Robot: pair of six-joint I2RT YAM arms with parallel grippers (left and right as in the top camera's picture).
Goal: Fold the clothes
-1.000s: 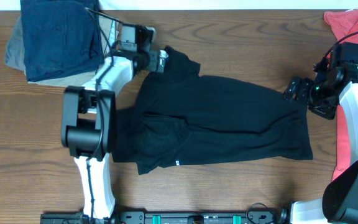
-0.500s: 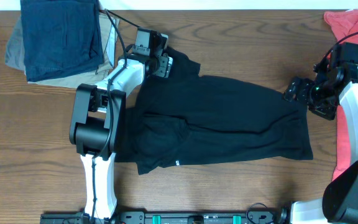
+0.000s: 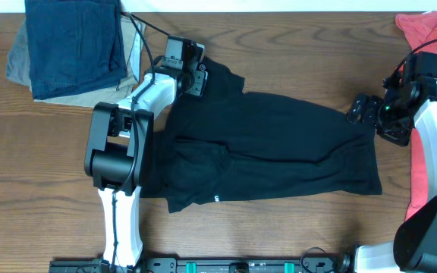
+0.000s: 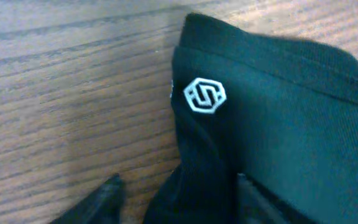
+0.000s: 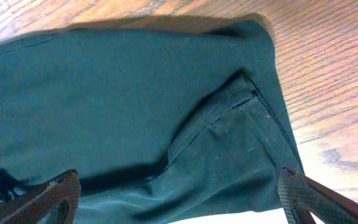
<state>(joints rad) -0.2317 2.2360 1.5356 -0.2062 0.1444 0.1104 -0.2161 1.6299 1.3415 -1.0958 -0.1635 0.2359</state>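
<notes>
The black shirt [image 3: 279, 144] is laid out flat on the wooden table [image 3: 36, 152], stretched between the two pincers. The left pincer [image 3: 194, 77] is set low at the shirt's collar end. Its fingers [image 4: 112, 190] are held partly spread, and a ridge of black cloth is found in the gap between them. Bare wood is seen between one finger and the cloth, so nothing is pinched. Just ahead of that pincer, a white hexagonal logo [image 4: 205, 96] is shown close to the fabric's edge. The right pincer [image 3: 359, 111] is held over the shirt's opposite end with its fingers spread wide and nothing gripped. Below and ahead of it, a stitched hem corner [image 5: 253, 93] is laid on the wood. Beyond the left pincer, away from the shirt, a navy folded garment [image 3: 74, 45] is stacked. Behind the right pincer, a coral-red garment [image 3: 423, 30] is seen.
</notes>
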